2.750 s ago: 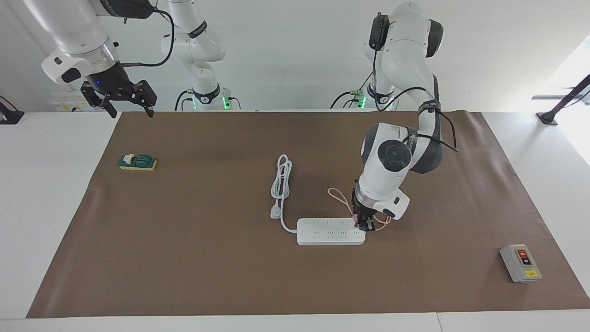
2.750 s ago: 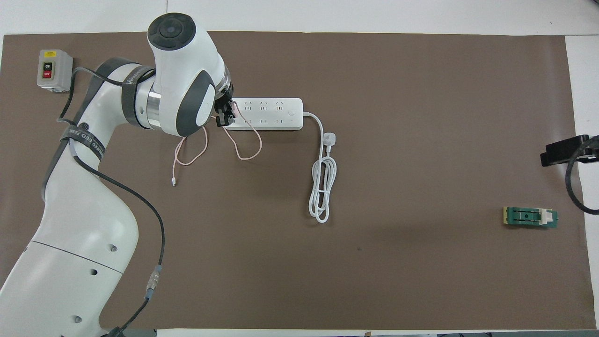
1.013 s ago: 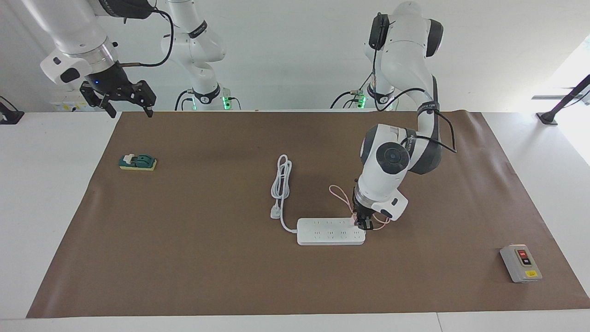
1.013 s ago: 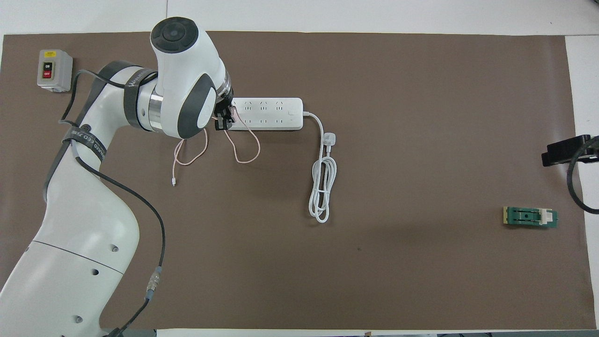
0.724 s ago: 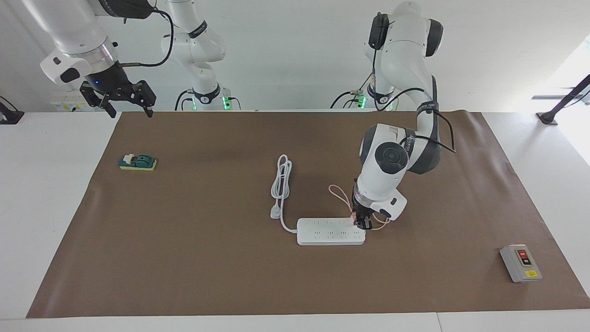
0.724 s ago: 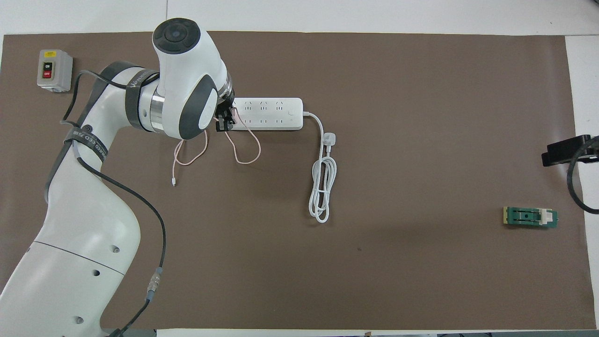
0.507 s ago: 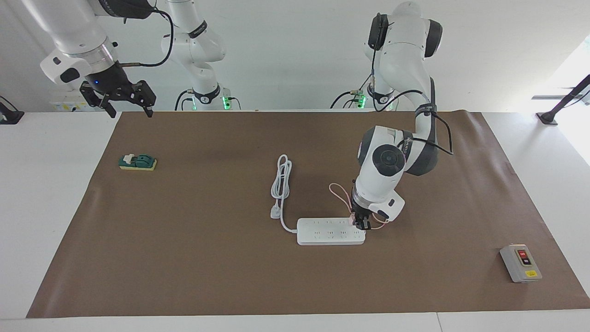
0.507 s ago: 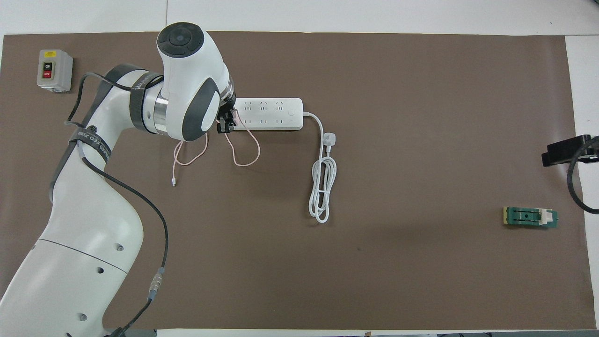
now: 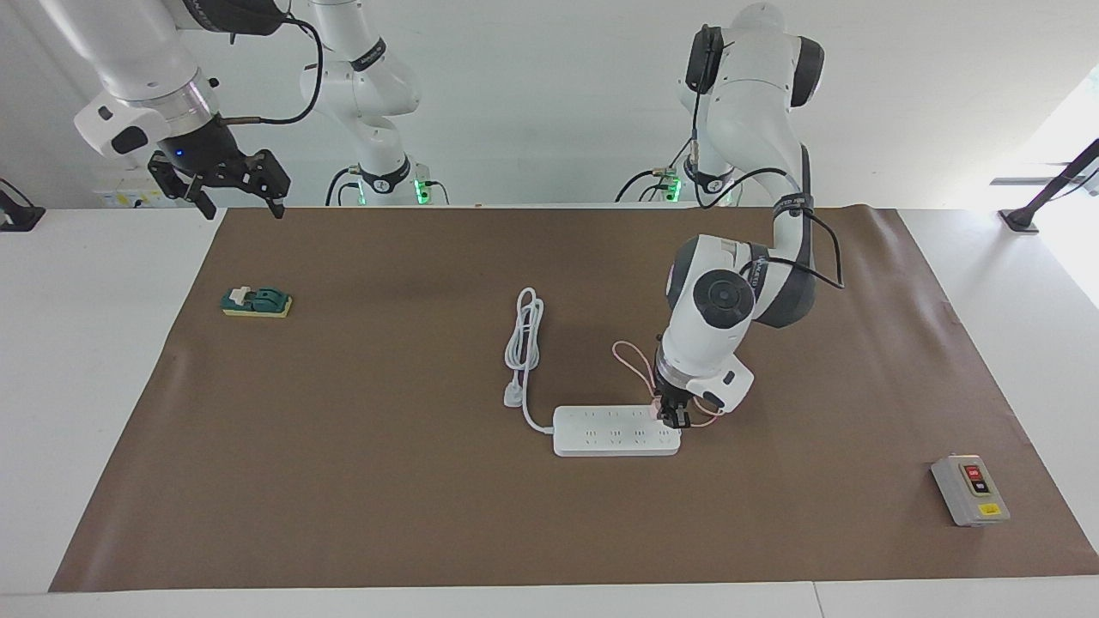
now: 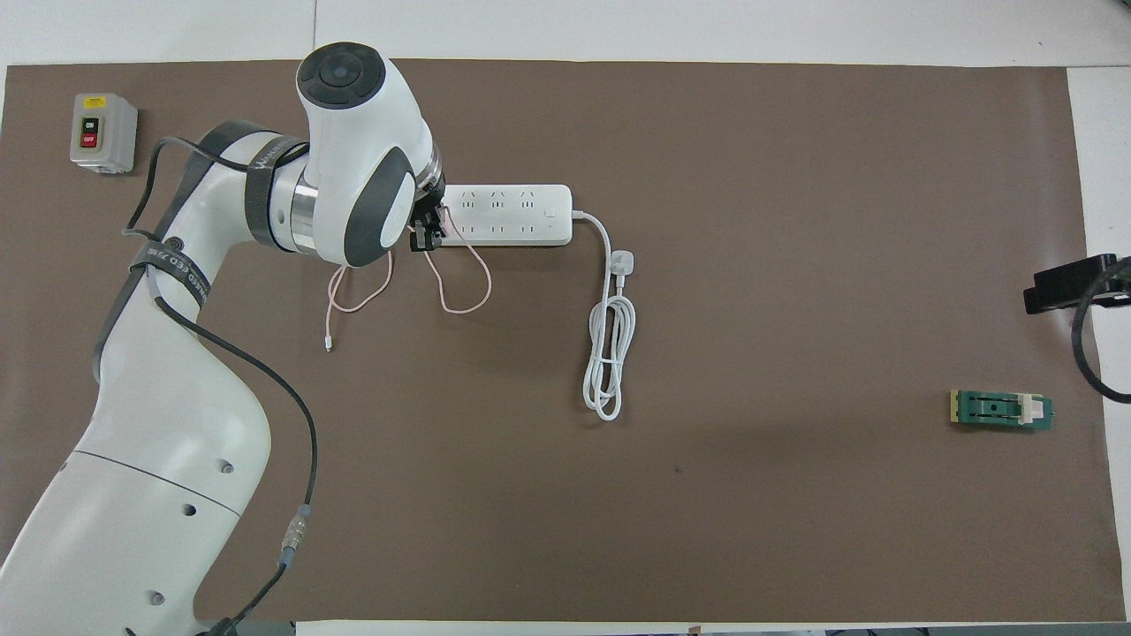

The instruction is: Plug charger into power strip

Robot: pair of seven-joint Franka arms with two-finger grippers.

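A: Where is our left claw [image 9: 673, 418]?

B: Down at the end of the strip [image 9: 615, 431], shut on the pink charger [image 10: 448, 223], whose cable [image 10: 459, 281] loops just beside it, toward us.

A: What changed?

B: Over the last seconds we slid the claw slightly inward along the strip (a small shift). We judge the charger is being seated, not yet surely plugged.

A: Our right claw [image 9: 230, 187]?

B: Open, waiting high, well apart.

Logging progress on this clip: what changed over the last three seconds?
The left tool crept along the power strip's end, toward the socket row nearer the robots, the charger at its tip. The strip, its white cord and the waiting right tool stayed put.
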